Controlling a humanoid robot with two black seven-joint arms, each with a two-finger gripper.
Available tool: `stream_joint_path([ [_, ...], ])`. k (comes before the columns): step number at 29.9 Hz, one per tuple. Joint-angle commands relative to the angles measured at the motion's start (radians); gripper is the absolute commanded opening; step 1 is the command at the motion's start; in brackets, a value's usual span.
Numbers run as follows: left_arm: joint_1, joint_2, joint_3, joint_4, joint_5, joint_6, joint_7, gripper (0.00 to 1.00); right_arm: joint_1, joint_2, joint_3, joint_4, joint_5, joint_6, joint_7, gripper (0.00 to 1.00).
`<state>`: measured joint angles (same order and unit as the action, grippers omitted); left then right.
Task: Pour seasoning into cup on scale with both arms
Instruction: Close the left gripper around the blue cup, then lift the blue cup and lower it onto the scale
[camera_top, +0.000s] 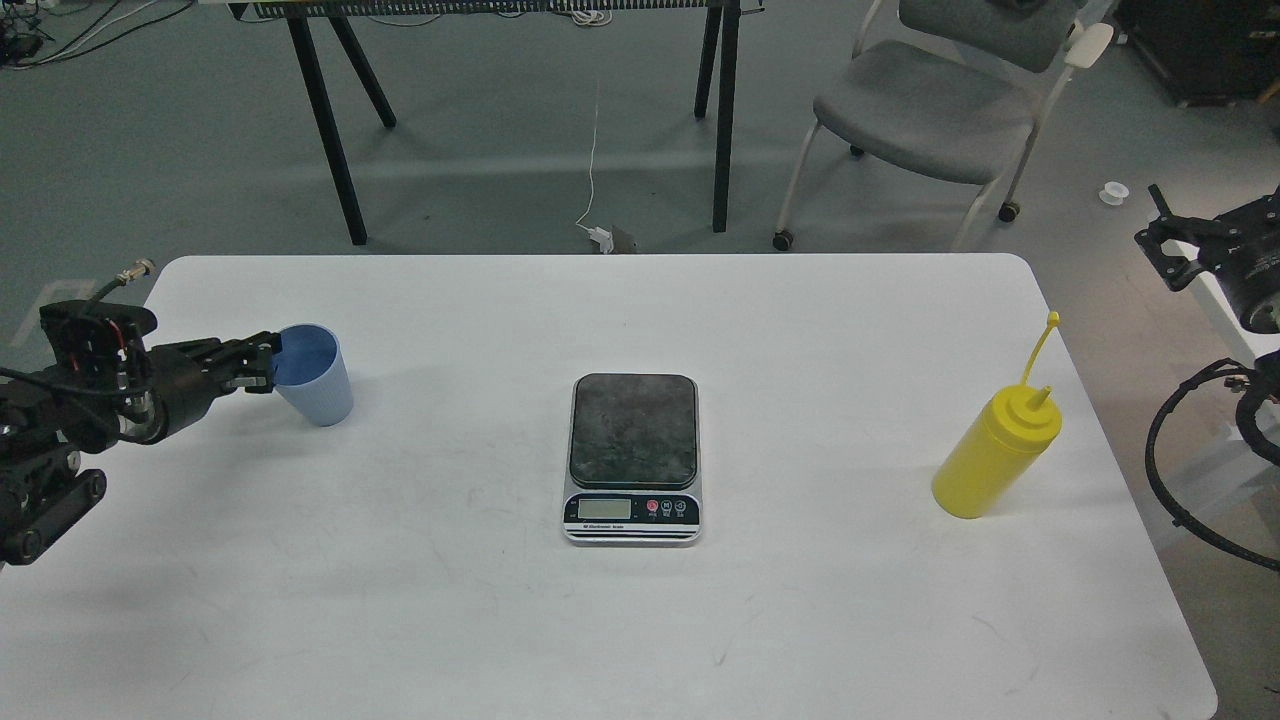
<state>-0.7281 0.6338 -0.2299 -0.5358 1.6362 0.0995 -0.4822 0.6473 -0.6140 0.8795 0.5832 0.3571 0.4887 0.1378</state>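
The light-blue cup is at the table's left side, held at its near-left rim by my left gripper, which is shut on it. The scale lies flat at the table's middle, its dark plate bare and its display facing me. The yellow seasoning bottle stands near the table's right edge, nozzle uncovered, cap strap sticking up. My right gripper hangs off the table at the far right, well above and behind the bottle, fingers spread and empty.
The white table has a rounded far right corner close to the bottle. Beyond the table stand a grey chair and black table legs. A black cable loop hangs at the right edge.
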Motion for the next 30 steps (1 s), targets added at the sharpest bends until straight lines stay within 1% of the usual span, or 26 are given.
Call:
stream_joint_path([
  [1,-0.057,0.006,0.001,-0.022,-0.006,-0.012,-0.007,0.03,0.0,-0.021,0.007,0.001,0.0,0.0,0.0,1.0],
  [5,-0.111,0.03,0.001,-0.117,-0.002,-0.078,-0.007,0.02,-0.003,-0.041,0.009,0.001,0.002,0.0,-0.001,1.0],
  [8,-0.151,0.05,0.001,-0.22,0.005,-0.133,-0.007,0.0,-0.012,-0.047,0.015,0.001,0.002,0.0,0.0,1.0],
  [13,-0.24,0.044,0.023,-0.358,0.037,-0.217,-0.003,0.0,-0.031,-0.053,0.022,0.001,0.002,0.0,0.0,1.0],
  [15,-0.29,0.03,0.046,-0.395,0.059,-0.251,0.019,0.0,-0.032,-0.061,0.022,0.001,0.002,0.0,0.0,1.0],
  [18,-0.356,-0.043,0.076,-0.444,0.076,-0.296,0.049,0.0,-0.038,-0.072,0.022,0.001,0.002,0.0,0.0,1.0],
  [22,-0.415,-0.153,0.127,-0.443,0.082,-0.32,0.103,0.0,-0.038,-0.084,0.022,0.0,0.002,0.0,0.0,1.0],
  [25,-0.421,-0.227,0.153,-0.435,0.08,-0.32,0.141,0.0,-0.04,-0.089,0.022,0.0,0.002,0.0,0.0,1.0],
  [29,-0.407,-0.308,0.204,-0.417,0.082,-0.319,0.217,0.0,-0.04,-0.089,0.022,0.0,0.002,0.0,0.0,1.0],
  [30,-0.407,-0.313,0.227,-0.417,0.08,-0.319,0.223,0.0,-0.04,-0.089,0.022,0.0,0.002,0.0,0.0,1.0],
])
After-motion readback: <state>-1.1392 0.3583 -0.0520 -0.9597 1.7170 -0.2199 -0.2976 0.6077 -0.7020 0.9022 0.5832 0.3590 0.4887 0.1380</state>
